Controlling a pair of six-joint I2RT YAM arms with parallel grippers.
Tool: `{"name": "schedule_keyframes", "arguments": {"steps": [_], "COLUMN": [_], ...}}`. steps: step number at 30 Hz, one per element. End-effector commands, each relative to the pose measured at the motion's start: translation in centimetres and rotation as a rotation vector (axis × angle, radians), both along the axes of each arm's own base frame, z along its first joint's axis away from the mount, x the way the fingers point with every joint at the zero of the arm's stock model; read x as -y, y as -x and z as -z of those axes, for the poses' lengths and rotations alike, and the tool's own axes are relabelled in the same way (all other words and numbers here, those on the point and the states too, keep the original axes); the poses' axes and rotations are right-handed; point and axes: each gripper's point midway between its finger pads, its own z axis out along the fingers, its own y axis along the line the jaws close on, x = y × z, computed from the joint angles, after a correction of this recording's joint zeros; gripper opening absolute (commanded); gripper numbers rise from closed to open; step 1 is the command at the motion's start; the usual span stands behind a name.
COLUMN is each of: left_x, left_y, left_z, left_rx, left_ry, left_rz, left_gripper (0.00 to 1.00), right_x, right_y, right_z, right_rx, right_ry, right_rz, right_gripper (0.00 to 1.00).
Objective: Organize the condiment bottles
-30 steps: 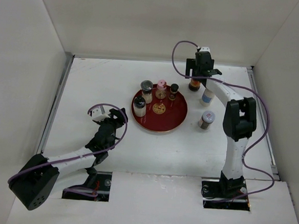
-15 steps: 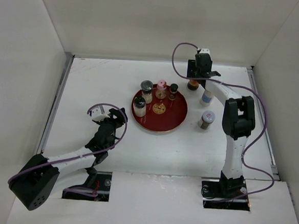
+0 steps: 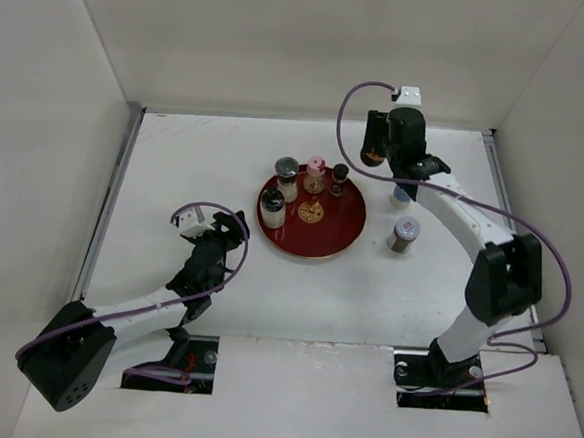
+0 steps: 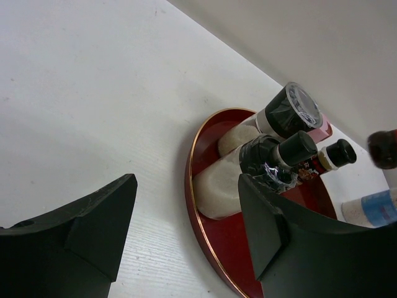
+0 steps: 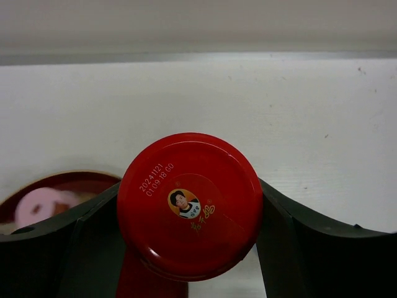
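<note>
right gripper point(image 5: 189, 214) clamped on red-capped jar point(image 5: 189, 205), held up just behind the red tray point(image 3: 310, 252), presumably for transfer onto it. left gripper point(image 4: 186, 208) parted, empty, parked beside tray.

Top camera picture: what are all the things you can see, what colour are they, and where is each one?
tray: one, red with a gold emblem, middle of the table
pale bottles with dark caps: two, left side of the tray
pink-capped bottle: one, far edge of the tray
small black-capped bottle: one, dark body, far right of the tray
blue-labelled bottle: one, white, on the table right of the tray, partly behind the arm
grey-capped jar: one, dark body, on the table right of the tray
red-capped jar: one, held in the right gripper
table: one, white
left gripper: black, open, empty, near-left of the tray
right gripper: black, shut on the red-capped jar
</note>
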Motion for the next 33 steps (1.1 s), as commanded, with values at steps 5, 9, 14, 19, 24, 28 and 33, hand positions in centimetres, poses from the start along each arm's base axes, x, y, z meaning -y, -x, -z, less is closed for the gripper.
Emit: {"name": "schedule_keyframes", "arguments": {"steps": [5,9,14,19,24,28,33], "left_x": [0.5,0.4,0.2,0.2,0.4,0.5,0.4], "left_y": [-0.3,-0.2,-0.2,-0.2,-0.2,-0.2,-0.2], "left_z": [-1.8,-1.9,-1.9,-1.7,-1.7,-1.8,-1.8], "left_rx": [0.056,0.061,0.061,0.056,0.053,0.058,0.058], "left_ry": [0.050,0.054,0.054,0.050,0.049,0.052,0.052], "left_rz": [0.011,0.011,0.006,0.006,0.011,0.015,0.014], "left_gripper": [0.65,0.65,0.65,0.65,0.66,0.66,0.66], "right_x": [-7.9,-12.7,-17.4,-19.8,-21.4,-21.9,-22.3], "right_y": [6.8,9.4,11.1,12.1,13.0,13.4,14.5], "right_z": [-10.4,-7.7,-3.8,-0.8,2.0,3.8,5.6], "right_rx": [0.291,0.247,0.184,0.140,0.129,0.124,0.109], "right_ry": [-0.160,-0.171,-0.169,-0.132,-0.112,-0.092,-0.083], "right_rz": [-0.166,-0.261,-0.341,-0.370,-0.358,-0.338,-0.335], "right_gripper": [0.49,0.50,0.50,0.50,0.50,0.50,0.54]}}
